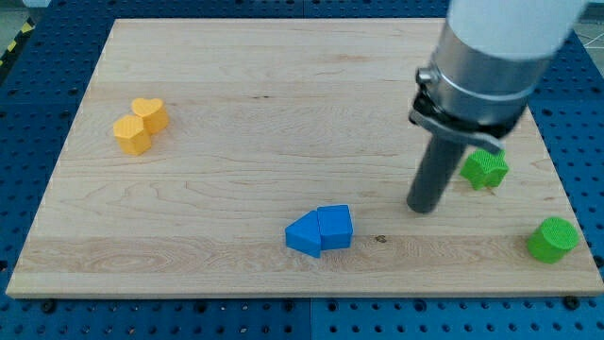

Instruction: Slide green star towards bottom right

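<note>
The green star (485,169) lies on the wooden board (236,123) at the view's right, partly hidden behind the arm's lower housing. My tip (423,208) rests on the board just to the left of and slightly below the star, with a small gap between them. A green cylinder-like block (552,239) sits at the view's bottom right, below and to the right of the star.
Two blue blocks (320,229) lie touching at the bottom centre, left of my tip. Two yellow-orange blocks (141,124) lie touching at the view's left. The board's right edge runs close to both green blocks.
</note>
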Controlling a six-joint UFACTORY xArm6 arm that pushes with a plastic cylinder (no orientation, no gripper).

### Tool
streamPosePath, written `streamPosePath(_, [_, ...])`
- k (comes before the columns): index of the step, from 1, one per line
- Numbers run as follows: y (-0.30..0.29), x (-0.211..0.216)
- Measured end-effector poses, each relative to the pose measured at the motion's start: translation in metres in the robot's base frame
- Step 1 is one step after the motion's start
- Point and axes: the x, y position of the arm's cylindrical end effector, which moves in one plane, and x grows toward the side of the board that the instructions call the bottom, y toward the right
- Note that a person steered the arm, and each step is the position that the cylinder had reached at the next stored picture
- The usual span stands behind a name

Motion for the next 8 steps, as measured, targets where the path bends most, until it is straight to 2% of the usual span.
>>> streamPosePath(2, [0.000,-0.079])
streamPosePath(5, [0.057,-0.054])
streamPosePath(8, [0.080,-0.042])
